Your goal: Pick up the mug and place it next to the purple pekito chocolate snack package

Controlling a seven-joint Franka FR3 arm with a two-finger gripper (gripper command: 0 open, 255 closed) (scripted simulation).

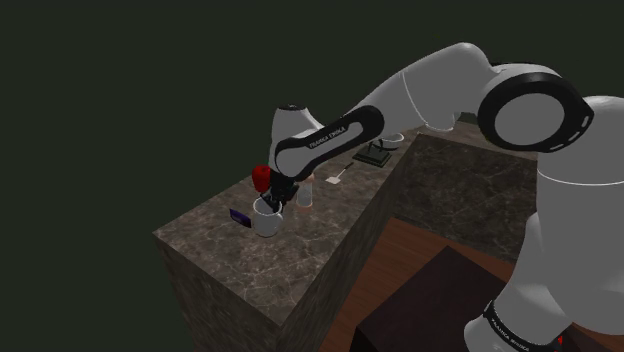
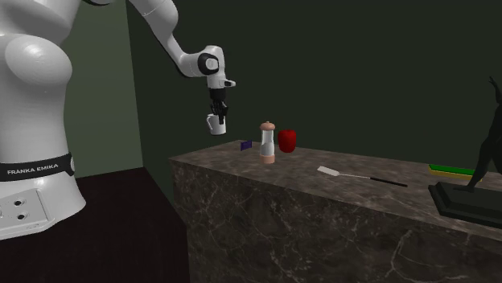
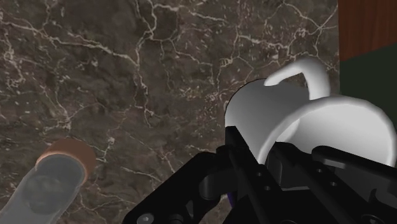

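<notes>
Since the jaws are clamped on the wall of the white mug, which hangs above the table near its end, I'd carry it level and lower it gently just beside the purple package, clear of the pepper mill

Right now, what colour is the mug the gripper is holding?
The mug is plain white, best seen in the wrist view.

Arm is reaching far out, elbow high, wrist bending down. Gripper is pointing straight down, fingers pinching the rim of the mug, holding it in the air.
</notes>
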